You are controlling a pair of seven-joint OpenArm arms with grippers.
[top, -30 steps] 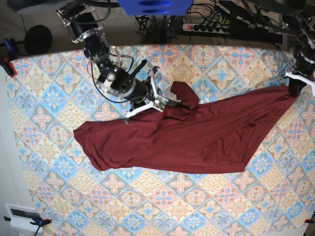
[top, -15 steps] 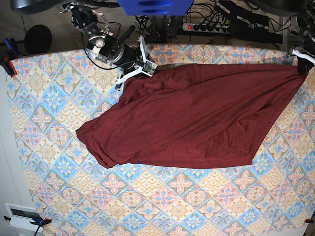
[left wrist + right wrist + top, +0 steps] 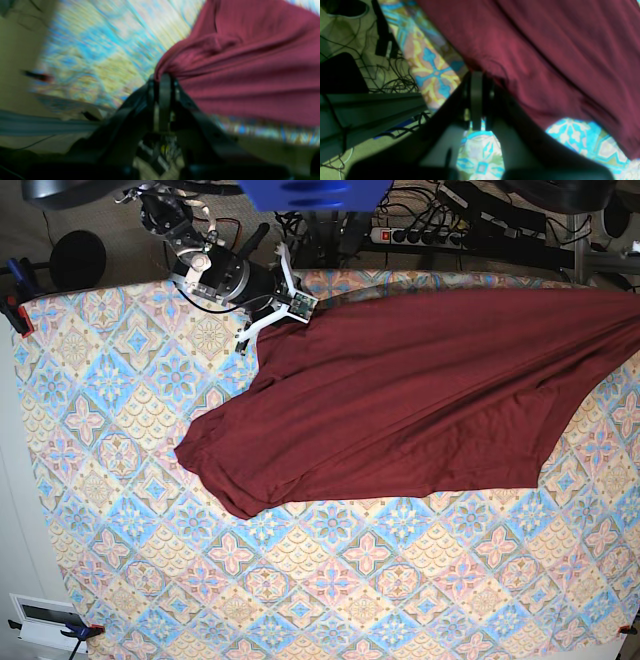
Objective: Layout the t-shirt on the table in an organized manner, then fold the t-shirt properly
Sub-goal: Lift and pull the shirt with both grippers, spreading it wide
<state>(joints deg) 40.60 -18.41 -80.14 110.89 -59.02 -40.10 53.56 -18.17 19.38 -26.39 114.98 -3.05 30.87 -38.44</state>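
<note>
Two claws grip the t-shirt point(image 3: 420, 400) at once, one at each far corner of the counter point(image 3: 120, 510). In the base view the right claw point(image 3: 285, 305) sits near the counter's far edge on the left side of that view, its white fingers pinched on a bunched corner of the maroon fabric; the right wrist view shows the same thing close up, with the right claw point(image 3: 476, 82) closed tight on the hem and cloth fanning away from it over the patterned cover. The left claw point(image 3: 163, 81) is outside the base view, but its own blurred wrist view shows it clamped shut on a gathered point of the t-shirt point(image 3: 250, 75), with folds radiating from the pinch. Between the two grips the garment spreads as a broad, stretched sheet across the far half of the counter, reaching to the right border of the base view. A loose flap trails toward the near left, ending in a rounded corner that lies flat on the diamond tiles. Several long creases run diagonally through the fabric. Beyond the far edge, a power strip point(image 3: 415, 235) and tangled cables lie on the floor.
</note>
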